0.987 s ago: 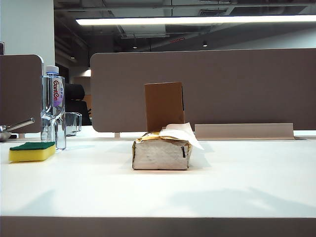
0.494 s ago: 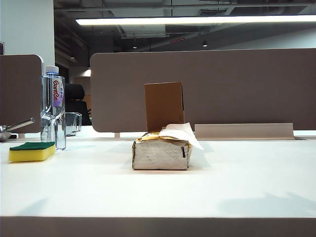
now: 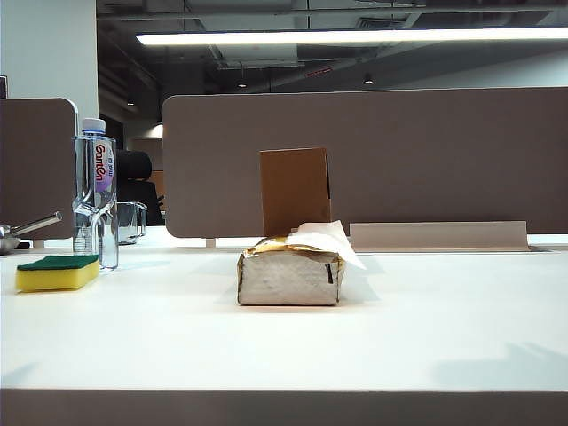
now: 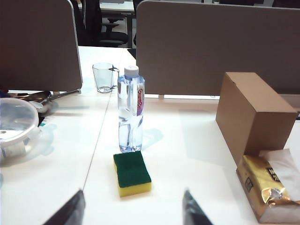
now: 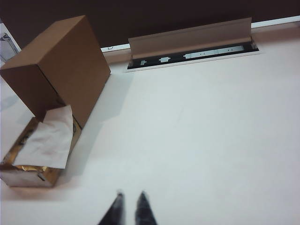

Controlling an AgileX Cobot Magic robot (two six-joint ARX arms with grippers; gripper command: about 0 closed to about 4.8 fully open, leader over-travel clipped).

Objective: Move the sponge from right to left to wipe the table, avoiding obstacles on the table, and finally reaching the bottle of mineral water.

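The sponge [image 3: 58, 272] [image 4: 132, 173], yellow with a green top, lies at the table's [image 3: 399, 328] left end, right in front of the bottle of mineral water [image 3: 95, 191] [image 4: 131, 112]. Mid-table stand the obstacles: a tissue pack [image 3: 288, 277] [image 4: 269, 192] [image 5: 40, 150] and, behind it, an upright brown box [image 3: 295, 191] [image 4: 253, 115] [image 5: 58, 65]. My left gripper [image 4: 133, 197] hangs open above the table, short of the sponge and holding nothing. Over bare table beside the tissue pack, my right gripper [image 5: 131, 194] is shut to a sliver and empty. Neither gripper shows in the exterior view.
A glass mug [image 3: 131, 222] [image 4: 103, 77] stands behind the bottle. A clear round container [image 4: 16, 122] and a metal handle [image 3: 31, 226] lie on the neighbouring desk at the left. Grey partitions [image 3: 399, 151] and a cable tray [image 5: 192, 44] close the table's far side.
In the exterior view the arms' shadows on the front of the table have shrunk back toward the two front corners. The sponge, bottle, box and tissue pack have not moved.
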